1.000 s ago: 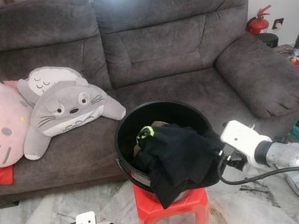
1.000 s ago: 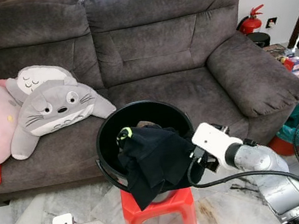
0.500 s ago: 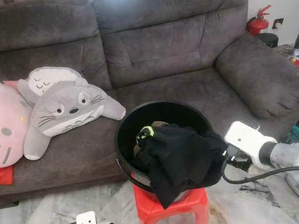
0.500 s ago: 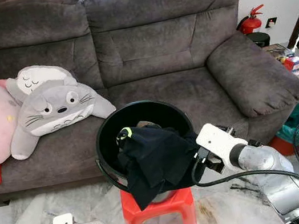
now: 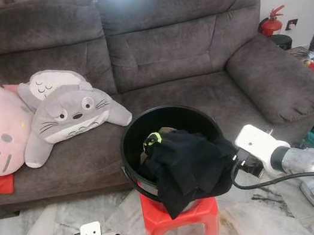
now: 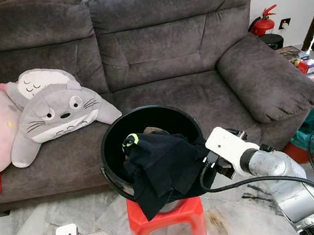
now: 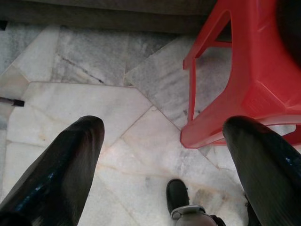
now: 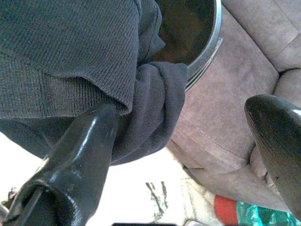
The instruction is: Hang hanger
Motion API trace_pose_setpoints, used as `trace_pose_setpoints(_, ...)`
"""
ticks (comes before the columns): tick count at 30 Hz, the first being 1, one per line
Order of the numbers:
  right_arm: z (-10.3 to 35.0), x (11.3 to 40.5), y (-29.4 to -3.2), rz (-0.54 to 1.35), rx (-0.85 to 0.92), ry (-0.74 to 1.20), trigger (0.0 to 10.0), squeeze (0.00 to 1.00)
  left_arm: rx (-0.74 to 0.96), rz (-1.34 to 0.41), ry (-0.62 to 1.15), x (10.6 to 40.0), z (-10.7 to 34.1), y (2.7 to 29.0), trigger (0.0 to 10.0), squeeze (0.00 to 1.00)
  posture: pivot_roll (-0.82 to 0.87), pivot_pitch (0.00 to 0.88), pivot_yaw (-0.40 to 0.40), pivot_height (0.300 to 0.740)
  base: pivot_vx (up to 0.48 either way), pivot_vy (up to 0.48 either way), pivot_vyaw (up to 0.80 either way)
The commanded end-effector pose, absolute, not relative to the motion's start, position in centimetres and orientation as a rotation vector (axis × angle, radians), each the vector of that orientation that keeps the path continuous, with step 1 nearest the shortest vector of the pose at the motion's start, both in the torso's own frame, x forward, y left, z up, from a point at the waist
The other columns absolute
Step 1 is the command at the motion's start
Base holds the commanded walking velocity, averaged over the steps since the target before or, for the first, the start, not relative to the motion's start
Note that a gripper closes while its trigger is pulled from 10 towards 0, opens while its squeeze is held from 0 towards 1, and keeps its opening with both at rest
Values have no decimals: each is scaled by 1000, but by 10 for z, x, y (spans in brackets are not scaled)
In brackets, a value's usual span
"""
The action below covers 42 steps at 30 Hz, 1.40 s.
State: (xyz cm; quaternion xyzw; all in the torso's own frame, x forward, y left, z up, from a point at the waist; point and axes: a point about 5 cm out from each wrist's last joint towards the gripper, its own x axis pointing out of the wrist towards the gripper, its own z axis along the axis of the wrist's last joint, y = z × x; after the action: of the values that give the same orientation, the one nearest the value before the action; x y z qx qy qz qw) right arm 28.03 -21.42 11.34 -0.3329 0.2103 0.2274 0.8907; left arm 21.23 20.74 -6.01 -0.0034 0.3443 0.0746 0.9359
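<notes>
The right gripper (image 8: 188,155), fingers spread, has one finger (image 8: 80,155) against the dark garment (image 5: 187,167) draped over the bucket (image 5: 135,151) rim; left gripper (image 7: 164,160) hangs released near the floor (image 7: 70,70).

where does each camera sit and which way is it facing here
Left eye view: on the head, facing forward and down at the sofa, black bucket and red stool; both arms show.
Right eye view: the same scene from the other eye.
Left wrist view: looks down past the open left gripper at the marble floor and stool.
Right wrist view: looks along the open right gripper at the dark garment on the bucket rim.
Shared: bucket, garment, stool.
</notes>
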Motion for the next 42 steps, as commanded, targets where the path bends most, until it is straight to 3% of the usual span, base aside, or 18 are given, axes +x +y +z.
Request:
trace_pose_setpoints(1,116,283,-212,474,-694,421,10000,0,-12,162,712,213,-60,207,10000,0,-180,0,9,716,0,0,0)
trace_pose_setpoints(20,111,288,-213,390,-668,358,10000,0,-7,162,710,214,-60,206,10000,0,-175,0,7,716,0,0,0)
trace_pose_setpoints(26,117,290,-202,392,-575,274,10000,0,-5,159,707,214,-60,206,10000,0,-175,0,7,716,0,0,0)
trace_pose_setpoints(42,97,285,-195,386,-409,315,10000,0,5,151,704,215,-59,205,10000,0,-174,0,8,716,0,0,0)
